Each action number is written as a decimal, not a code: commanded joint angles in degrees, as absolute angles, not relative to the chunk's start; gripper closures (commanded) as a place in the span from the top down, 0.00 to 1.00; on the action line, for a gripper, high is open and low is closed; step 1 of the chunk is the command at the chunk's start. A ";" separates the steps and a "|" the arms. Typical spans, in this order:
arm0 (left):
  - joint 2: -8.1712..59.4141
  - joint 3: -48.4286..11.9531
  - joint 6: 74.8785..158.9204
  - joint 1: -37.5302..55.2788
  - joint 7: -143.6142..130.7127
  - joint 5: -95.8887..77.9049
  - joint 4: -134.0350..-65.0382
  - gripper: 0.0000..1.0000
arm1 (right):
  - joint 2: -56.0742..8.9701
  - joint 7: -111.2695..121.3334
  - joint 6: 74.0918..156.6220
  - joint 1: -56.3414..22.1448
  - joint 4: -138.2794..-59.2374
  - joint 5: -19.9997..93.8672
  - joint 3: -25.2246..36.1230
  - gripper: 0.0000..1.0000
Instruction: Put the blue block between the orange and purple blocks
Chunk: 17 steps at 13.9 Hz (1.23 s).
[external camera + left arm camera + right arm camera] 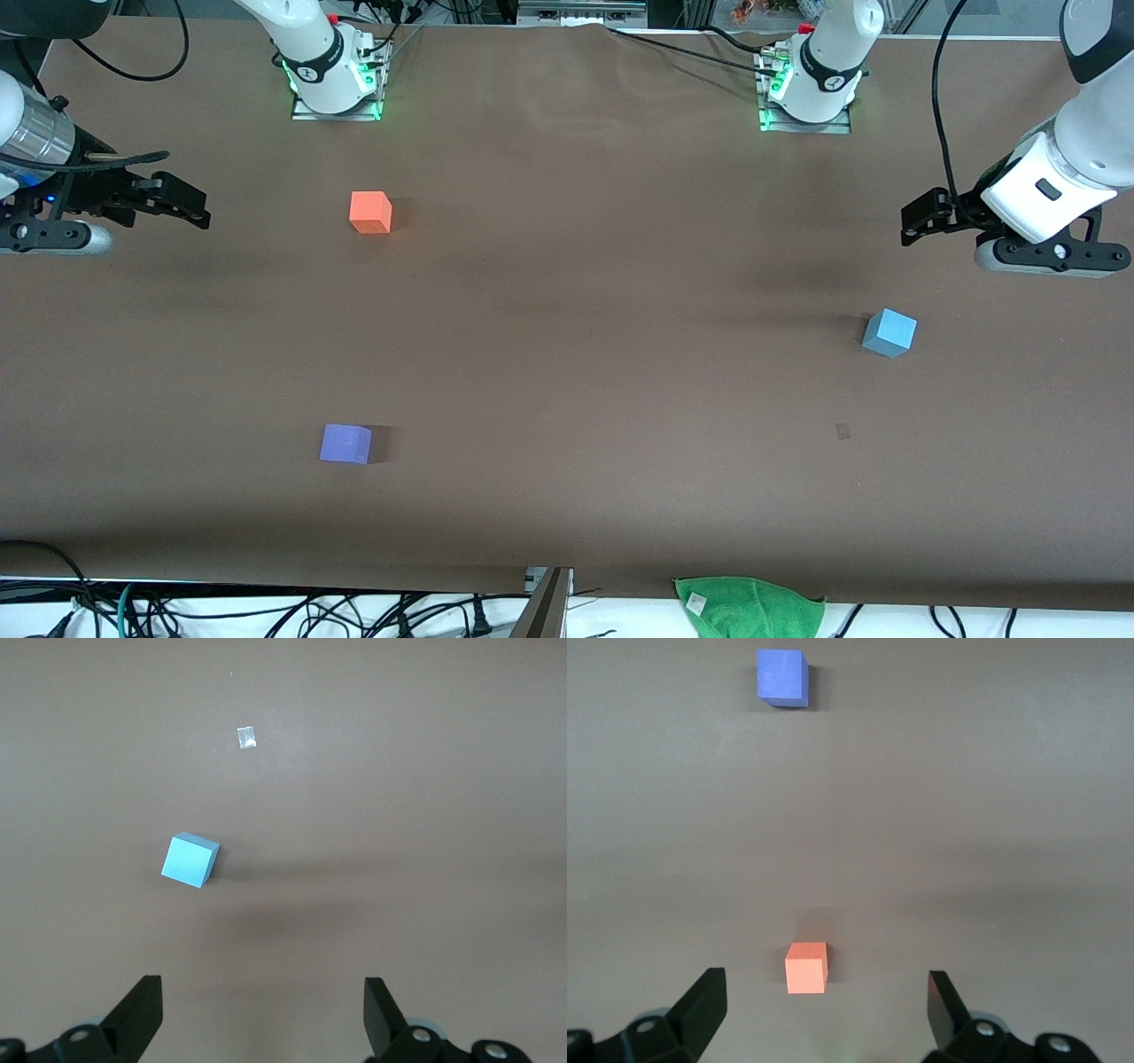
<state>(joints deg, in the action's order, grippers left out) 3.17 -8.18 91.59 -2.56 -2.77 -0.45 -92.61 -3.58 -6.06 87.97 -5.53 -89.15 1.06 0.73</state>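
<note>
The blue block [889, 333] [190, 861] lies on the brown table toward the left arm's end. The orange block [370, 213] [806, 967] sits toward the right arm's end, and the purple block [345, 443] [782, 677] lies nearer the front camera than it, with bare table between the two. My left gripper [918, 221] [264, 992] hangs open in the air at its end of the table, apart from the blue block. My right gripper [193, 206] [826, 983] is up at the other end, open and holding nothing, with the orange block below it in its wrist view.
A green cloth [751, 605] lies at the table edge nearest the front camera. A small tape patch [842, 431] [247, 738] marks the table near the blue block. Cables run along that near edge. The two arm bases [337, 80] [811, 89] stand at the table's back edge.
</note>
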 commanded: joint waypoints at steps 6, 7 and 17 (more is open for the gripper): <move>4.04 -8.00 90.26 -2.37 -1.32 0.53 -90.62 1.00 | -3.69 -6.15 87.80 -5.27 -88.24 1.49 0.62 1.00; 4.04 -7.91 90.26 -2.46 -1.41 0.53 -90.62 1.00 | -3.69 -6.15 87.80 -5.27 -88.24 1.49 0.62 1.00; 7.81 -7.73 87.45 -3.69 6.75 0.62 -90.70 1.00 | -3.69 -6.15 87.89 -5.27 -88.24 1.49 0.62 1.00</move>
